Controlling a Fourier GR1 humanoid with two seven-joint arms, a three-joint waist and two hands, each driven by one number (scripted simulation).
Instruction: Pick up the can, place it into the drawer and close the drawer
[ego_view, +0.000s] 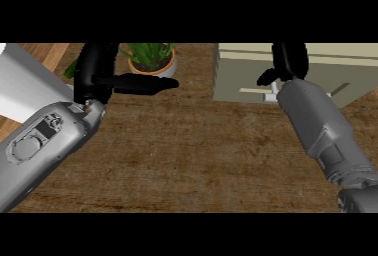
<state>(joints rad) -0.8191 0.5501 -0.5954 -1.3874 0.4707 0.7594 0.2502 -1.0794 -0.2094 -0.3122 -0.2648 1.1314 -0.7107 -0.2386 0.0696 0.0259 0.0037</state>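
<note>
The robot's right hand (286, 62) is up at the far right of the counter (192, 150), against the pale green drawer unit (354, 70) that stands there. Its black fingers reach up over the front of the unit near a light handle bar (255, 91), with the thumb sticking out to the side; I cannot tell whether the fingers are curled on anything. The can is nowhere I can see, and the inside of the drawer is hidden from here. The left hand (103, 75) shows at the upper left, open, fingers upright and thumb pointing toward a potted plant (151, 57) just beside it. Both grey forearms come in from the near edge over the brown wood-grain surface.
</note>
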